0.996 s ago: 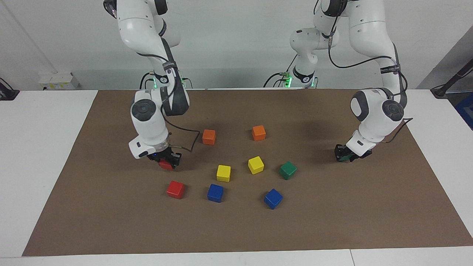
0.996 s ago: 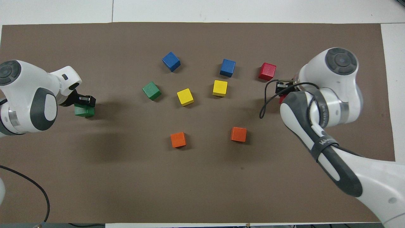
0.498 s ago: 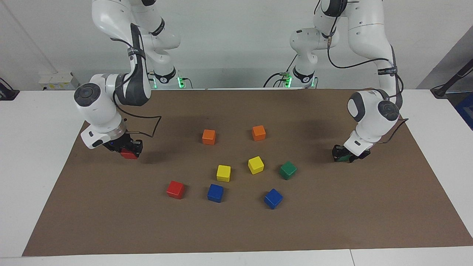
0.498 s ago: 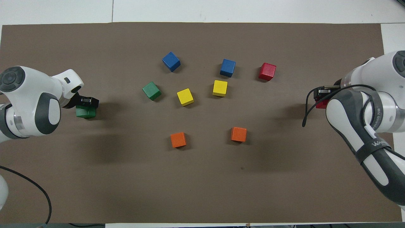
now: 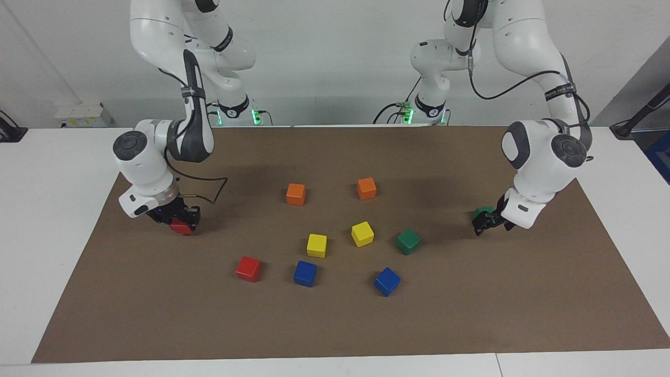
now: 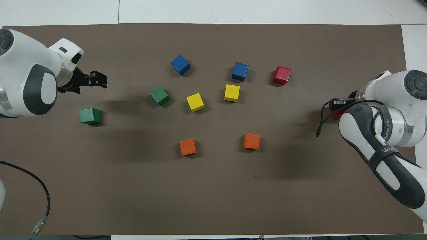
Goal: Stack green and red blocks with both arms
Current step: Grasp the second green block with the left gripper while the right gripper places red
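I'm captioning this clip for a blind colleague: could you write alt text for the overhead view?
The left gripper hangs open over the brown mat, clear of a green block lying at that end. At the other end the right gripper is shut on a red block. Between them lie one green block, one red, two blue, two yellow and two orange.

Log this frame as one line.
left gripper: open, off placed green block | right gripper: shut on red block | stacks: none
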You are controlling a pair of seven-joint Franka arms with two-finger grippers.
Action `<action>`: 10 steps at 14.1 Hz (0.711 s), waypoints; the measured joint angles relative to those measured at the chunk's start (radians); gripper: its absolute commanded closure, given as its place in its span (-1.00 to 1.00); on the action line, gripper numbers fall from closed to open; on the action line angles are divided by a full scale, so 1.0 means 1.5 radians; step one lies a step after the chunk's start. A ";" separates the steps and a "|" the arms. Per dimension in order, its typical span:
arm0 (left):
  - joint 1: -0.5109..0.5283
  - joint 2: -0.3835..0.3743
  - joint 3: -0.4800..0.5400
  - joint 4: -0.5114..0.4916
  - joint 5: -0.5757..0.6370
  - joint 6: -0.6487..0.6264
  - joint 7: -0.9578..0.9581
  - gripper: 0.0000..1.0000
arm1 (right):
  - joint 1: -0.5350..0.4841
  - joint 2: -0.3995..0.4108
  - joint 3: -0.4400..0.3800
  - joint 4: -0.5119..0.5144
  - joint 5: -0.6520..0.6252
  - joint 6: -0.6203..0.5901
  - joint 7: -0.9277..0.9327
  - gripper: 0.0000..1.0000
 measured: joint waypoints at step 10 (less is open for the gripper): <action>-0.167 0.074 0.000 -0.028 0.048 0.137 -0.468 -1.00 | -0.002 0.018 0.000 0.000 0.000 0.016 0.000 -1.00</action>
